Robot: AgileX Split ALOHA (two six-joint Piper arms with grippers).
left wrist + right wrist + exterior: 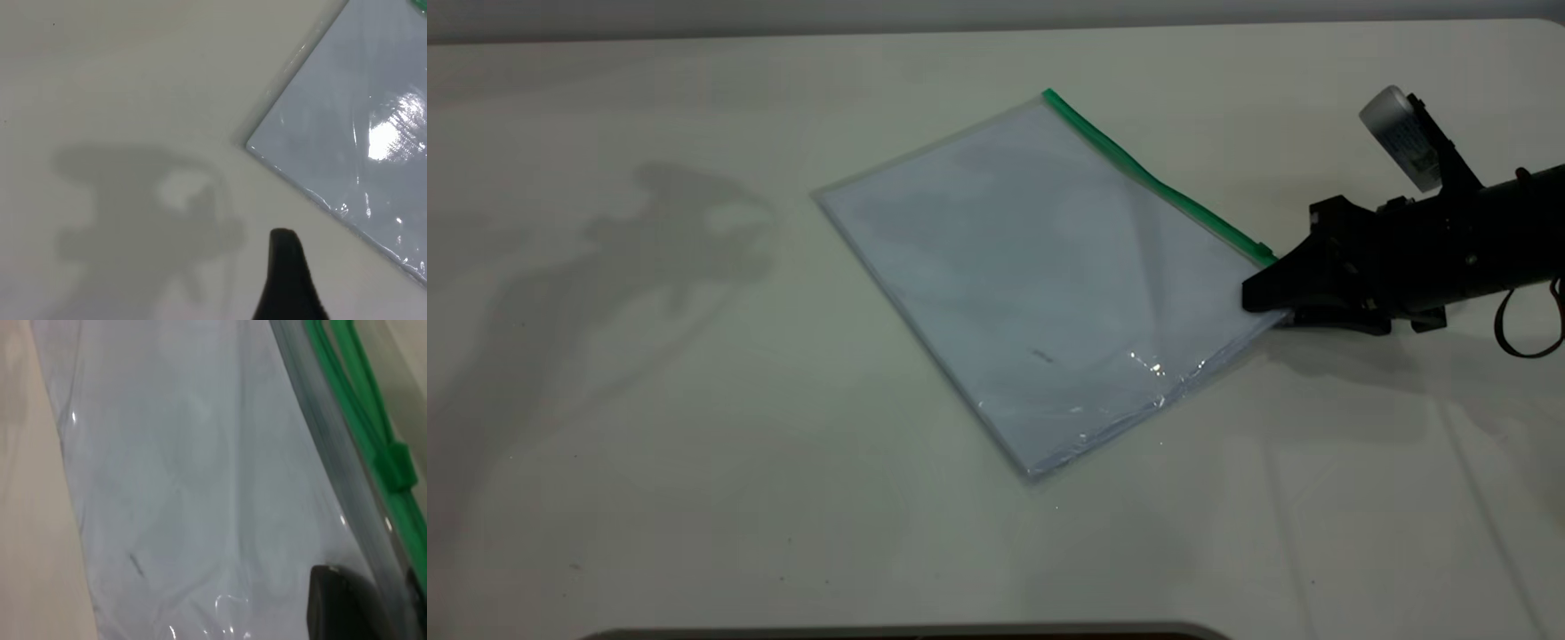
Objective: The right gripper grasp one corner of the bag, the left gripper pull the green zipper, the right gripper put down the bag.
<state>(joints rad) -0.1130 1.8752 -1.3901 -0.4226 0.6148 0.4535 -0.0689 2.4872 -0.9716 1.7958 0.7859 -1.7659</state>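
Observation:
The bag (1040,284) is a clear pouch with white sheets inside and lies slanted on the white table (694,444). The green zipper (1147,173) runs along its far right edge, and its slider tab (1263,250) sits at the end by the right gripper. My right gripper (1267,307) is closing on the bag's right corner, just below the slider, and that corner is raised a little. In the right wrist view a black jaw pad (333,603) presses on the bag (200,487) beside the zipper (360,407). My left gripper (288,280) hovers over bare table near the bag's left corner (353,133).
The left arm's shadow (676,231) falls on the table left of the bag. The table's back edge (783,36) runs along the far side. A dark rim (907,633) shows at the near edge.

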